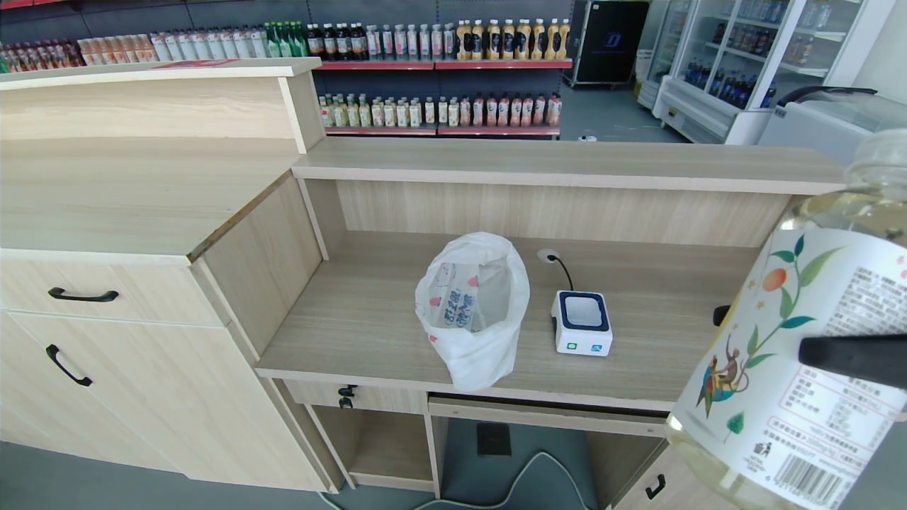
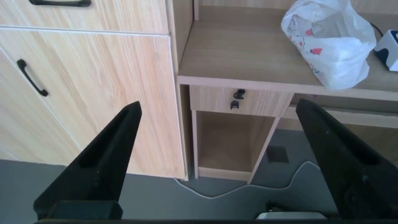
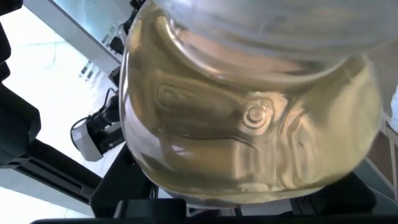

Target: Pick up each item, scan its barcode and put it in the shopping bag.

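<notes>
- Head view: my right gripper (image 1: pixel 779 336) is clamped across the glossy label of the clear, round plastic bottle of pale yellow drink (image 1: pixel 829 283). It is well apart from the square white-and-blue scanner (image 1: pixel 582 322). The barcode faces me, so a scan could miss. The limp white plastic shopping bag (image 1: pixel 473 312) might fold shut.
- Left wrist view: my left gripper (image 2: pixel 217 106) gapes wide, empty.
- Right wrist view: the bottle's smooth moulded shoulder could slip.
</notes>
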Motion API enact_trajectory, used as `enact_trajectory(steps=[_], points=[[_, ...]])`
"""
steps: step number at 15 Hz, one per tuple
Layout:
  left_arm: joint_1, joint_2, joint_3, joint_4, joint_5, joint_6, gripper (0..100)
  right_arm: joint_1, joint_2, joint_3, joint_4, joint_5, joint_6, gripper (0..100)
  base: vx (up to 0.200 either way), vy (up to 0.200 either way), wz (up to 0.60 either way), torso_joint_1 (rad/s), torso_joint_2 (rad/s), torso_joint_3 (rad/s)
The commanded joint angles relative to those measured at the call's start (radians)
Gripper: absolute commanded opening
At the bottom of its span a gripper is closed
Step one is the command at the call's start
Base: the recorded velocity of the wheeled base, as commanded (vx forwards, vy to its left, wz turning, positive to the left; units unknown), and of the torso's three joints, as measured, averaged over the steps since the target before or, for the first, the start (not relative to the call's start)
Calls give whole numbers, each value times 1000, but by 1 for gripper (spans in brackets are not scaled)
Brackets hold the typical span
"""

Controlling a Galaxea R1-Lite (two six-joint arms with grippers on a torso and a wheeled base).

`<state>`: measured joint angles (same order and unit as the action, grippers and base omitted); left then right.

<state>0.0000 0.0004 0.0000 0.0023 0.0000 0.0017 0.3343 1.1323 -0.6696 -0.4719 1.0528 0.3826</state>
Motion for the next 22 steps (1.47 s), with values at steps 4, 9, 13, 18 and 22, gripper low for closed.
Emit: enact_trajectory(steps=[4, 9, 13, 18, 22], points=[[0, 0, 0, 1, 0, -2, 100, -185, 305, -107, -17, -324, -467, 0, 0, 0, 0, 0, 0, 0], [0, 0, 0, 1, 0, 0, 100, -423, 633, -153, -310, -488, -1047, 0, 0, 0, 0, 0, 0, 0], [0, 0, 0, 1, 0, 0, 100, -570, 719, -156, -356, -481, -1461, 0, 0, 0, 0, 0, 0, 0], [0, 0, 0, 1, 0, 0, 100, -669, 710, -180, -370, -401, -1663, 0, 0, 0, 0, 0, 0, 0], [0, 0, 0, -1, 0, 0, 100, -669, 730, -231, -376, -240, -1714, 0, 0, 0, 300, 1, 1, 0]])
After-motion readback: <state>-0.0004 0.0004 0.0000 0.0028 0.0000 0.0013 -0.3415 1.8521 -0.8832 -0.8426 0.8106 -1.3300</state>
